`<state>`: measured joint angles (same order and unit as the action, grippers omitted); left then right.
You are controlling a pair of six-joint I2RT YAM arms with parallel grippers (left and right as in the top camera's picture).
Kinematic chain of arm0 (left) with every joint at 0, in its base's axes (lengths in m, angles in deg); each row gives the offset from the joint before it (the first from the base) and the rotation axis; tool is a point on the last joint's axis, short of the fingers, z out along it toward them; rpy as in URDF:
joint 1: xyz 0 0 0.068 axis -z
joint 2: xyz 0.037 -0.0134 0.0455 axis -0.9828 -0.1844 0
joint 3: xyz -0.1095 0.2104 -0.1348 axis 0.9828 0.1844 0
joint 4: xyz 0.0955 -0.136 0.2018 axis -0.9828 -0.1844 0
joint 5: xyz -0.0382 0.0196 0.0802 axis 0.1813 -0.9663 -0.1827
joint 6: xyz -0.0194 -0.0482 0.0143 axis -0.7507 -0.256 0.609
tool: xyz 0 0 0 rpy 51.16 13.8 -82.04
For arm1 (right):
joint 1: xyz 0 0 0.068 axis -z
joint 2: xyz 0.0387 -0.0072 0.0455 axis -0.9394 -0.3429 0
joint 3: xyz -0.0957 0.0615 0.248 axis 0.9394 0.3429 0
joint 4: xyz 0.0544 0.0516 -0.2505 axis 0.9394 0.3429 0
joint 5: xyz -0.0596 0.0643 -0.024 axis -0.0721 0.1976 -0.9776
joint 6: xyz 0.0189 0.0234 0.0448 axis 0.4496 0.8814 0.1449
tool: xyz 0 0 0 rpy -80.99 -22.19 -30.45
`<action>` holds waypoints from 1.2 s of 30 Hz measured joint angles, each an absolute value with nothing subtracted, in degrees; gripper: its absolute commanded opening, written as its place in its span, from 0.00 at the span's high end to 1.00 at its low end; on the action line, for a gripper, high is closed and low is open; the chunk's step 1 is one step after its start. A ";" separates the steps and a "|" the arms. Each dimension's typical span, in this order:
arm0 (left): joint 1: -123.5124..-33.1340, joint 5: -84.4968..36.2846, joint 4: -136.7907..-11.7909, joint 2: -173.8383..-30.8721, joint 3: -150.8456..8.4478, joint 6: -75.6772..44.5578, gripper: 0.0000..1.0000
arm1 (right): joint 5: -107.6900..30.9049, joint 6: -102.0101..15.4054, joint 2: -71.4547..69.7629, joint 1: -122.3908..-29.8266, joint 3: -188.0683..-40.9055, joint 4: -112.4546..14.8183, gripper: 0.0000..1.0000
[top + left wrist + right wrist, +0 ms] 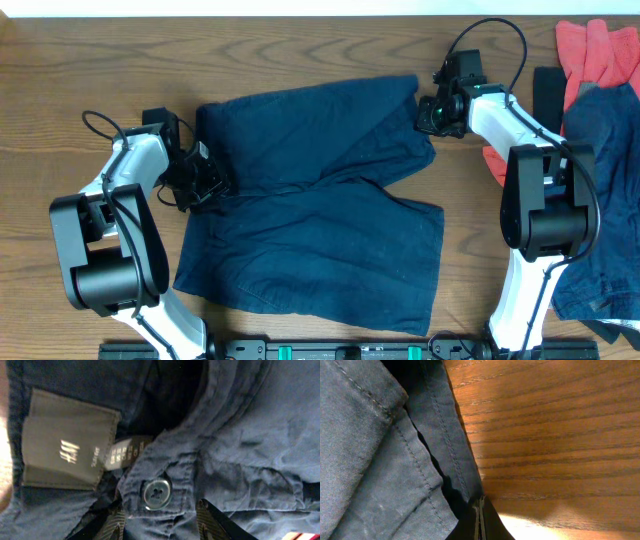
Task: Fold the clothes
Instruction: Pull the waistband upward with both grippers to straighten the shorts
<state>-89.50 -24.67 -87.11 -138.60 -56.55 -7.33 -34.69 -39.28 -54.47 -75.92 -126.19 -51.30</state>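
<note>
The clothes being folded are navy shorts, spread flat in the middle of the wooden table with the waistband to the left and the two legs to the right. My left gripper is at the waistband. In the left wrist view the left gripper is open, its fingers either side of the waistband just below a round button; a grey brand label lies to the left. My right gripper is shut at the upper leg's hem; up close the right gripper touches the hem edge.
A heap of other clothes lies at the right edge: a coral red garment at the back and a dark blue one in front of it, partly behind the right arm. Bare wood shows along the back and far left.
</note>
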 measured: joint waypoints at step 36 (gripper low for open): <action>-90.97 -35.43 -87.63 -134.01 -58.26 -8.16 0.94 | -34.64 -39.46 -54.47 -75.92 -126.54 -49.53 0.99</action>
